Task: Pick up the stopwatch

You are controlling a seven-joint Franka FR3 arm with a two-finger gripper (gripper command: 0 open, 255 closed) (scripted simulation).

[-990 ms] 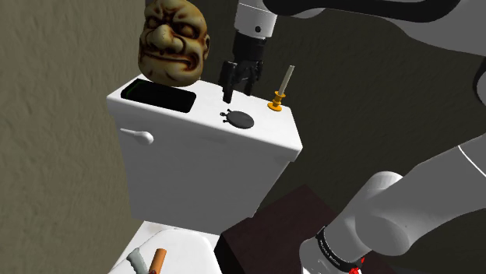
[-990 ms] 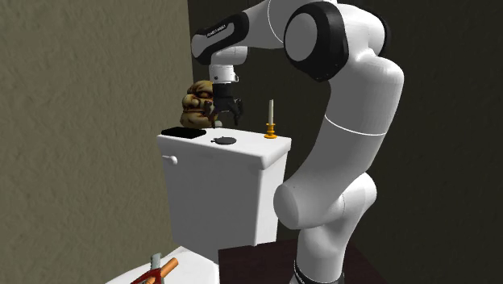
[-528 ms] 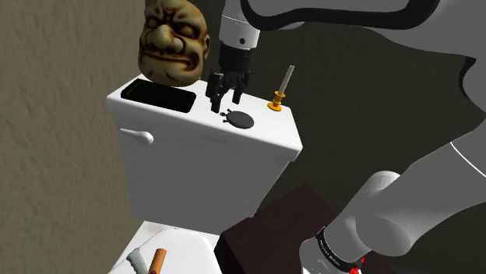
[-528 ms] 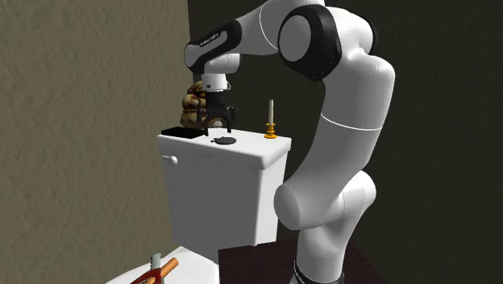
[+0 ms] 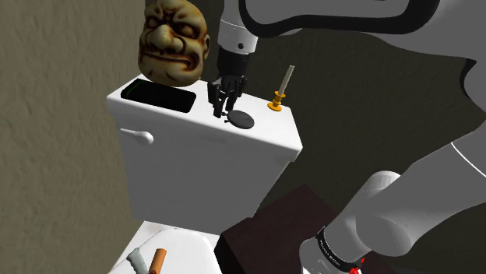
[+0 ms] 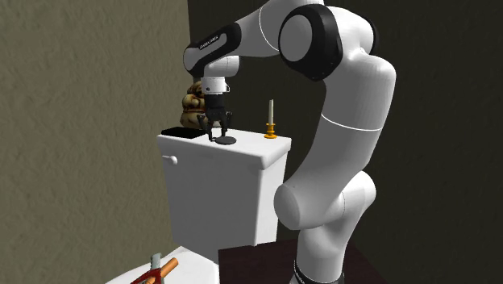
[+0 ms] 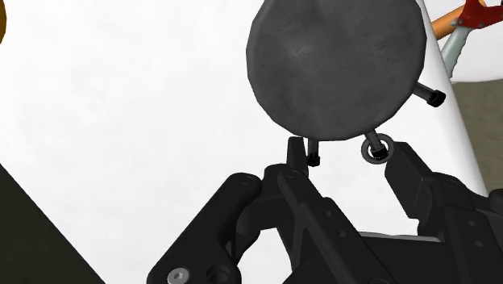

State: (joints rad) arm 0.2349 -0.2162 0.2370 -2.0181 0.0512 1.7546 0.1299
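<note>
Dark round stopwatch flat on white tank lid, gripper spread apart, straddling its ring end, holding nothing

Lighting: dim and even; walls rendered murky olive-grey. Tank lid lit from above, its front shaded grey; lid washed to flat white in the wrist view. Soft gradients recorded on arm. Stopwatch shown matte, mottled grey.
</note>
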